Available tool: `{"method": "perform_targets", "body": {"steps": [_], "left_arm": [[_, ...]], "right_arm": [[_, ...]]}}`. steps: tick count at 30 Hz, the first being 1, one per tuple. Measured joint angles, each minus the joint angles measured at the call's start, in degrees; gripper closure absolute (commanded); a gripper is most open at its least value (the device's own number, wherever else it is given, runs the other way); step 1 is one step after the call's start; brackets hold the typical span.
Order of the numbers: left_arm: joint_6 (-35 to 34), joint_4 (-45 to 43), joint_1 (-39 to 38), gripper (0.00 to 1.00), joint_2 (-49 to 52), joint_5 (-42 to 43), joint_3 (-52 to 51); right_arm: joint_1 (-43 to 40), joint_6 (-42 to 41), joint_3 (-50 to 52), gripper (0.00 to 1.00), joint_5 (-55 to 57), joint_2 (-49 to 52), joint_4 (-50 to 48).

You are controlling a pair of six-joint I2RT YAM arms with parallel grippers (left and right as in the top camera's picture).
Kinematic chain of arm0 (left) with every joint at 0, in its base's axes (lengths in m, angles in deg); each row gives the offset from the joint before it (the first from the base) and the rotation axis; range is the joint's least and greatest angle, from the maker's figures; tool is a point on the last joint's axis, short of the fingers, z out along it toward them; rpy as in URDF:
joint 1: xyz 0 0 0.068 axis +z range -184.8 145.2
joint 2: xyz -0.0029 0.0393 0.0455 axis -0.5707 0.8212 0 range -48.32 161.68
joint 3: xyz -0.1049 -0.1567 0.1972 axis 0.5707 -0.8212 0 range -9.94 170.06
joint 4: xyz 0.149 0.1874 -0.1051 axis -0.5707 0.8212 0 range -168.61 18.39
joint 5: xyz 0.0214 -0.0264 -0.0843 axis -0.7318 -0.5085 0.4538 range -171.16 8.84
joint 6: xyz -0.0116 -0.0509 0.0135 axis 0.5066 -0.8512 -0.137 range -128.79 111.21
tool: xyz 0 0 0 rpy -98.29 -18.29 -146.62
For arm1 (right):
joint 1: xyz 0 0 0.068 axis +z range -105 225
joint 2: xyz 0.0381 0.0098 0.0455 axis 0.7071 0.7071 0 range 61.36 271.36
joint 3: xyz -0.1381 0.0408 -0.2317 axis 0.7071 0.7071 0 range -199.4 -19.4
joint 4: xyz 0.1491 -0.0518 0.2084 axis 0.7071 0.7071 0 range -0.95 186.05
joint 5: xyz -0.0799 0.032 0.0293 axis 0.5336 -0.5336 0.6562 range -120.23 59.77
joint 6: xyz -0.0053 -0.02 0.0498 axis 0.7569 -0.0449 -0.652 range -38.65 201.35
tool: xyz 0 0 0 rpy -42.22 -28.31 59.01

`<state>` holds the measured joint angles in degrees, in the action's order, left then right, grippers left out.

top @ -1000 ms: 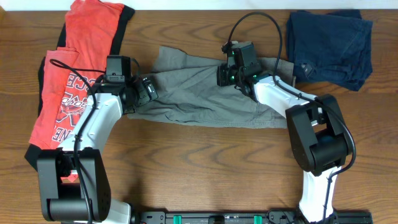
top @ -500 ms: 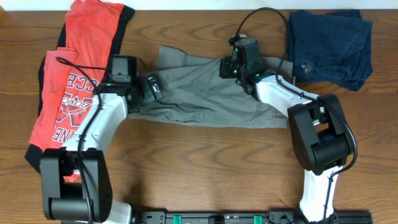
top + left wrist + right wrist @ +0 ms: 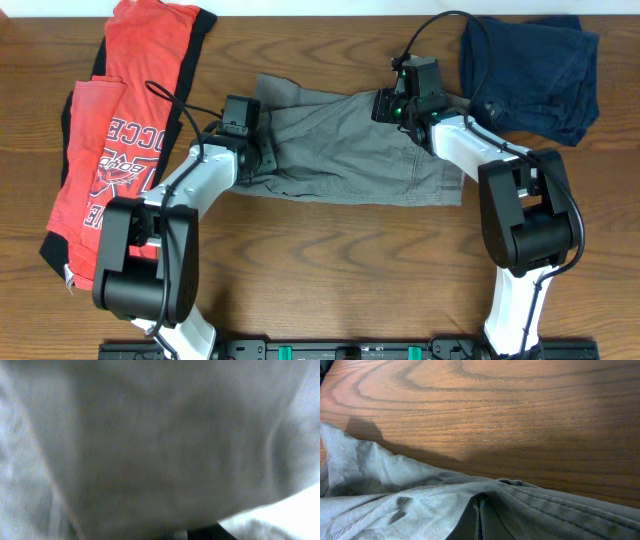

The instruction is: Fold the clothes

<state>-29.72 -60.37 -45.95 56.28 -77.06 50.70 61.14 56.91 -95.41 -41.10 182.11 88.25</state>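
Note:
The grey-khaki shorts (image 3: 340, 150) lie spread across the middle of the table in the overhead view. My left gripper (image 3: 265, 152) sits on their left end, and its fingers are hidden. The left wrist view is filled with blurred grey cloth (image 3: 150, 435) pressed close to the lens, so the jaws cannot be made out. My right gripper (image 3: 385, 106) is at the shorts' far edge. In the right wrist view a ridge of the shorts (image 3: 410, 505) is pinched up at the bottom centre, with the gripper shut on it.
A red T-shirt (image 3: 115, 140) with white lettering lies at the left, close to my left arm. A dark navy folded garment (image 3: 530, 75) lies at the back right. Bare wooden table (image 3: 330, 270) shows in front of the shorts and beyond the pinched edge (image 3: 520, 410).
Both grippers have moved to the right. The left one came down onto the shorts' left end and partly closed. The right one carried the far edge with it, and the left one pushed the left end inward.

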Motion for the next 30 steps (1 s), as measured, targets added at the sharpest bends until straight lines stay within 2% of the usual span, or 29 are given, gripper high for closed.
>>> {"method": "perform_targets", "body": {"steps": [4,12,17,20,22,23,26,30], "left_arm": [[1.05,-6.43,0.00,0.66,0.31,-2.08,-0.24],[2.84,-27.43,0.02,0.65,0.31,-6.86,-0.33],[2.99,-36.20,0.02,0.65,0.31,-8.28,-0.33],[2.99,-35.87,0.11,0.65,0.31,-9.16,-0.33],[3.02,-32.00,0.42,0.66,0.28,-9.35,-0.13],[3.02,-29.70,0.61,0.66,0.20,-9.44,-0.07],[3.04,-20.61,1.55,0.65,-0.63,-9.73,0.31],[3.23,-6.56,2.84,0.65,-2.43,-10.34,0.79]], "right_arm": [[0.00,-0.13,0.00,0.99,-0.07,0.00,0.15],[0.00,-0.15,0.00,0.99,-0.09,0.00,1.33],[-0.28,0.42,0.00,0.92,-0.44,-0.26,3.15],[-1.11,1.42,0.00,0.73,-0.98,-2.08,6.38],[-2.19,2.34,0.00,0.50,-1.05,-5.11,9.90],[-2.82,2.84,0.00,0.41,-1.16,-7.17,12.02],[-4.55,4.17,-0.04,0.28,-1.25,-13.94,18.91],[-7.04,5.03,-0.35,0.21,-1.09,-23.06,31.30]]}}
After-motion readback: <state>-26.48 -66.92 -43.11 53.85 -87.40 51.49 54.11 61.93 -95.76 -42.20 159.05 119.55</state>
